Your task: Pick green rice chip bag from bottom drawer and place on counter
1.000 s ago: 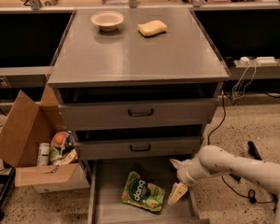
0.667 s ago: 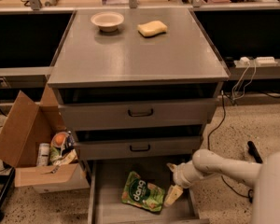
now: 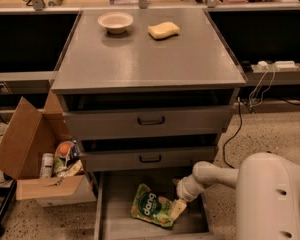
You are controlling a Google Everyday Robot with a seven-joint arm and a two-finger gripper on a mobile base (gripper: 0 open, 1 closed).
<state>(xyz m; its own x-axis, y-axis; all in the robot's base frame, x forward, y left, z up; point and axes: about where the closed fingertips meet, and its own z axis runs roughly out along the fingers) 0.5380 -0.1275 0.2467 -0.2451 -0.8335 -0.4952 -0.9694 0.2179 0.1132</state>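
Note:
The green rice chip bag, with white "dang" lettering, lies flat in the open bottom drawer, near its middle. My gripper reaches down into the drawer from the right on a white arm. Its pale tip touches or overlaps the bag's right edge. The counter is the broad grey top of the cabinet, far above the gripper.
A white bowl and a yellow sponge sit at the back of the counter. Two shut grey drawers with black handles are above the open one. An open cardboard box with packets stands at the left.
The arm has moved left and further into the drawer, bringing the gripper from the drawer's right side onto the bag's right edge. The bag has not visibly moved.

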